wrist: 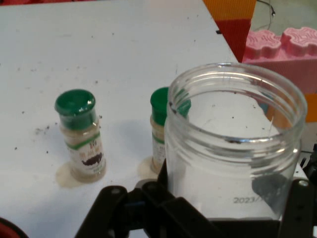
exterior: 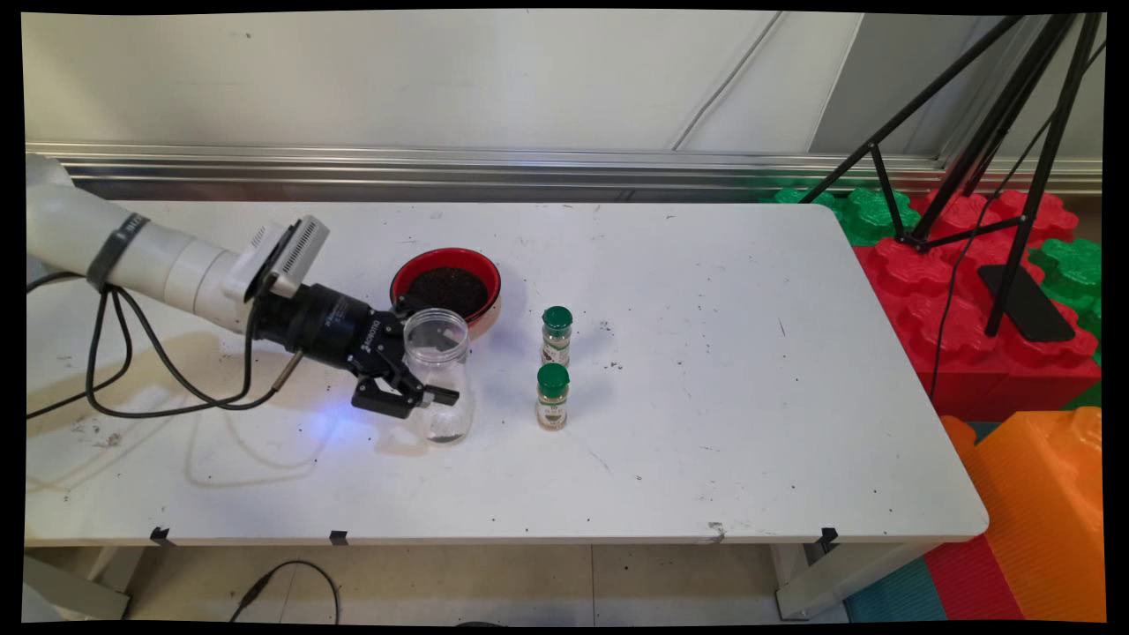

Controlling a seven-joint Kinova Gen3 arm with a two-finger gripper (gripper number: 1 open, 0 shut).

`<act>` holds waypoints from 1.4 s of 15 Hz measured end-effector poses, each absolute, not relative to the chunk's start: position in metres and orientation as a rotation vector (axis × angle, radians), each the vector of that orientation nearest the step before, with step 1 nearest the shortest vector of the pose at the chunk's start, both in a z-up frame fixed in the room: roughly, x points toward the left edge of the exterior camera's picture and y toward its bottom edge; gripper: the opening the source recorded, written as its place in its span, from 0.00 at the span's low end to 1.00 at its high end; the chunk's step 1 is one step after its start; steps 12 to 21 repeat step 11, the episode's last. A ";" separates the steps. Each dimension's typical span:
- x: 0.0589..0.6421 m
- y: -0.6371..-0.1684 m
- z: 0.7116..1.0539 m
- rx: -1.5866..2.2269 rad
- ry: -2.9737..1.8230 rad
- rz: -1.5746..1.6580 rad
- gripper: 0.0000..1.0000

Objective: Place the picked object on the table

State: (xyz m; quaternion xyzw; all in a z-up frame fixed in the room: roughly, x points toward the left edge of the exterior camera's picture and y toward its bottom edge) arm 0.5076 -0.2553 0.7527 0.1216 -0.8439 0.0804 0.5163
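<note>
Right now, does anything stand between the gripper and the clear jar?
Nothing visible does. The gripper already has its fingers on either side of the clear jar, which stands upright on the table. The red bowl lies behind the jar, and two green-capped spice bottles stand apart to its side.

Clear jar (exterior: 438, 370) with dark specks at the bottom, held in a black gripper (exterior: 414, 375). Red bowl (exterior: 445, 284) full of dark brown stuff. Two spice bottles (exterior: 556, 335) (exterior: 552, 397) with green caps, tan powder and green-and-white labels. White table (exterior: 723, 423), scuffed, with dark crumbs.
</note>
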 end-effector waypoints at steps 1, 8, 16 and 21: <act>0.507 -0.255 0.749 0.297 -2.029 0.193 0.00; 0.506 -0.254 0.737 0.323 -2.038 0.196 1.00; 0.506 -0.253 0.734 0.329 -2.040 0.197 1.00; 0.506 -0.253 0.734 0.329 -2.040 0.197 1.00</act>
